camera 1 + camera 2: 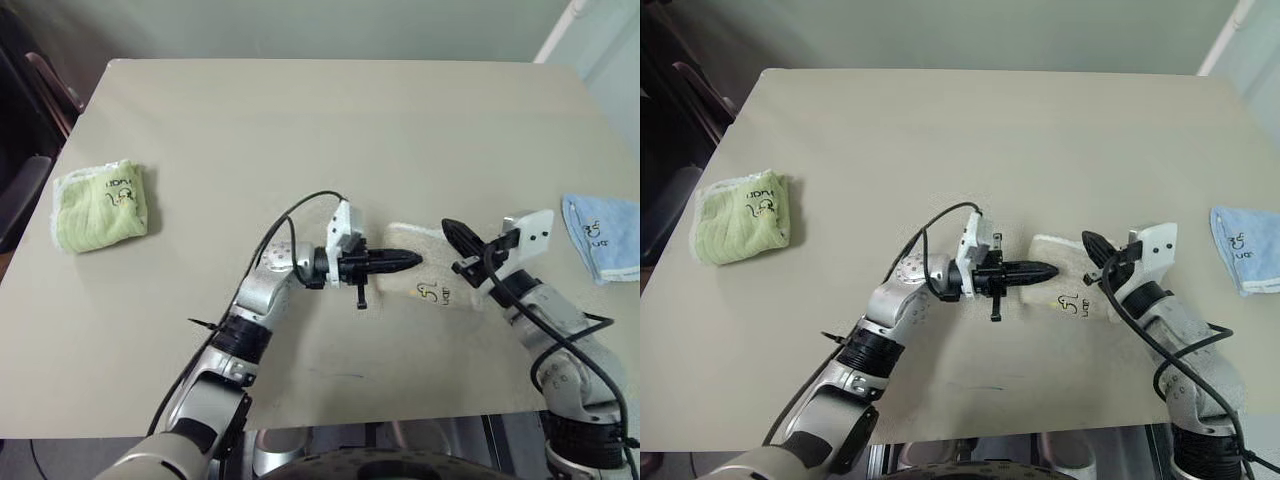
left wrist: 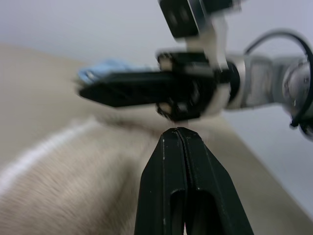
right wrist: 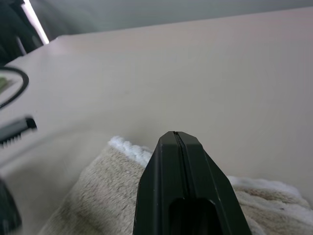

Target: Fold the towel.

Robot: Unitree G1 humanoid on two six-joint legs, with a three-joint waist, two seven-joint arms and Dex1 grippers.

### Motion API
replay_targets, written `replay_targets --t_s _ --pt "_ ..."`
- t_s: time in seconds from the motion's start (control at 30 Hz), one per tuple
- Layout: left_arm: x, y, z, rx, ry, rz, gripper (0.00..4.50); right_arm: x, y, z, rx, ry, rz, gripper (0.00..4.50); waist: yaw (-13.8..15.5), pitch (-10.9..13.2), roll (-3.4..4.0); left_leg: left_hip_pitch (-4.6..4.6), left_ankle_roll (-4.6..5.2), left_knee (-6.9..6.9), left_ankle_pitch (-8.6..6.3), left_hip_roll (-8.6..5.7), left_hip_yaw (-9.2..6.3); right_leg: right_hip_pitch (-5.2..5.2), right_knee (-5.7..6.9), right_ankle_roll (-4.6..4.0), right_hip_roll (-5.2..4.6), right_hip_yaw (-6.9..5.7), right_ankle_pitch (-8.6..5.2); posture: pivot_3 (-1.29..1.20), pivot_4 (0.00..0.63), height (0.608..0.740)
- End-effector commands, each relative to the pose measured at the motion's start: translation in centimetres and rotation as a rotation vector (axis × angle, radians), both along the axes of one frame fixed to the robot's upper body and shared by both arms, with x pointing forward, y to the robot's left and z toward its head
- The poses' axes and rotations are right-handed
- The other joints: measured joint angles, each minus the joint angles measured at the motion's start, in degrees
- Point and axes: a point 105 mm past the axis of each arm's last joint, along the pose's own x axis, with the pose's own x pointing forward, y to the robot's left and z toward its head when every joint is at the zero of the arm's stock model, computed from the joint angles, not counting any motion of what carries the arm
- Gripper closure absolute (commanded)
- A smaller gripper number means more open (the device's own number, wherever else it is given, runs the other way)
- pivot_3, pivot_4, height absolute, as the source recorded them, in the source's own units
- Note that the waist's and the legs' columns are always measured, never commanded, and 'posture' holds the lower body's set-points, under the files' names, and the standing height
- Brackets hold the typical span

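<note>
The towel (image 1: 432, 288), a beige terry cloth with a white edge and a small dark logo, lies folded into a small pad near the table's front, right of the middle. My left gripper (image 1: 412, 260) points level to the right over the towel's left part, fingers shut with nothing between them (image 2: 178, 131). My right gripper (image 1: 448, 226) reaches in from the right above the towel's right part, also shut and empty (image 3: 175, 133). Both wrist views show the towel's pile (image 2: 73, 181) (image 3: 98, 196) under the fingertips. I cannot tell whether either gripper touches the cloth.
A light-green folded towel (image 1: 100, 205) lies at the table's left edge. A light-blue folded towel (image 1: 605, 235) lies at the right edge. The beige table (image 1: 320, 130) stretches bare behind the grippers. Dark chairs (image 1: 30, 110) stand off its far left corner.
</note>
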Motion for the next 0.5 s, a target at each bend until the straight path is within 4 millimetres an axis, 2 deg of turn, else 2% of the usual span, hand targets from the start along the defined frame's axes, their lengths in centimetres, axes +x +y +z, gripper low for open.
replay_targets --t_s 0.03,0.2,0.33,0.4,0.5 --pt "0.3 -1.5 -1.0 0.026 -0.051 0.008 4.47 0.9 -0.3 -1.0 -0.02 -0.039 -0.027 4.5 0.0 0.0 0.01 -0.01 0.01 -0.01 -0.01 0.0 0.0 0.0 0.0 0.01 -0.01 0.0 0.01 0.0 0.15 0.74" --pt "1.7 -2.6 -3.3 0.091 -0.085 0.115 4.47 2.2 0.1 -4.8 -0.055 -0.001 -0.044 4.5 -0.1 -0.1 0.09 -0.01 0.03 0.0 -0.02 0.03 -0.01 -0.02 -0.01 -0.02 -0.03 -0.03 0.15 0.0 0.15 0.74" --pt "1.7 -2.1 -4.5 0.154 -0.075 0.11 4.47 2.6 0.0 -7.1 -0.147 0.034 -0.04 4.5 -0.2 -0.1 0.06 0.3 0.04 0.04 -0.01 0.04 -0.01 0.35 -0.12 -0.08 -0.02 -0.04 0.33 0.0 0.15 0.74" --pt "1.7 -1.5 -5.2 0.201 -0.075 0.112 4.47 2.5 -0.3 -7.5 -0.17 0.042 -0.039 4.5 -0.3 -0.2 0.01 0.61 0.09 0.04 0.02 0.04 -0.03 0.73 -0.33 -0.38 0.0 -0.04 0.17 0.0 0.15 0.74" --pt "1.6 -1.0 -5.5 0.222 -0.064 0.101 4.47 2.5 -0.7 -7.3 -0.191 0.032 -0.027 4.5 -0.3 -0.2 0.01 0.86 0.21 0.06 0.08 0.03 -0.08 1.09 -0.52 -0.01 0.02 -0.04 0.05 0.0 0.15 0.74"
